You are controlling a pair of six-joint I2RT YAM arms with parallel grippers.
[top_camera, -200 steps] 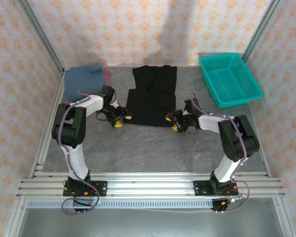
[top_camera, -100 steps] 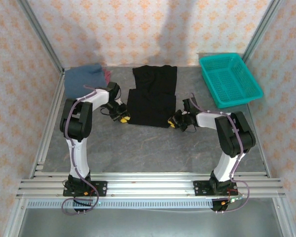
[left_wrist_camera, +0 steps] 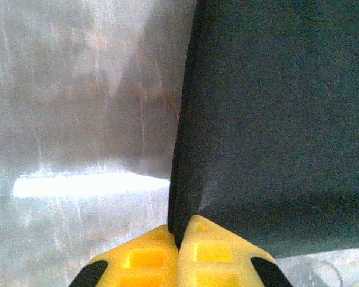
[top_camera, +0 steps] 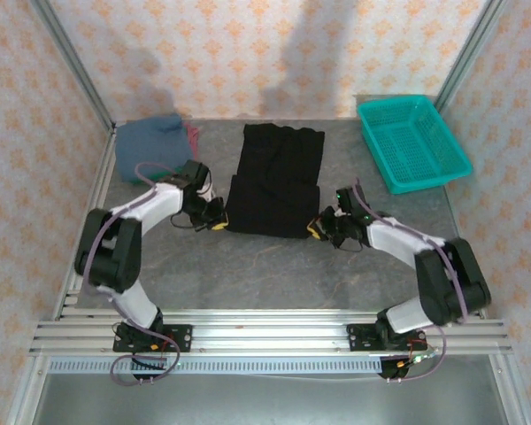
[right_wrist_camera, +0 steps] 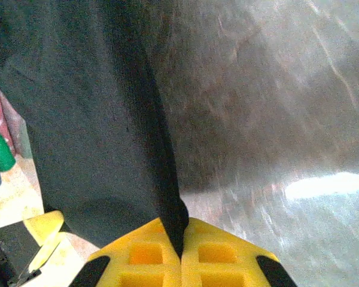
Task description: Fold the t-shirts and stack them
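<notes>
Your left gripper and right gripper pinch lower corners of the large black cloth t-shirt mid-frame, ready for folding.

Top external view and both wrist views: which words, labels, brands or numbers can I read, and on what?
None can be read. The black t-shirt is plain; the teal basket, the left claw and the right claw carry no legible marking.
</notes>
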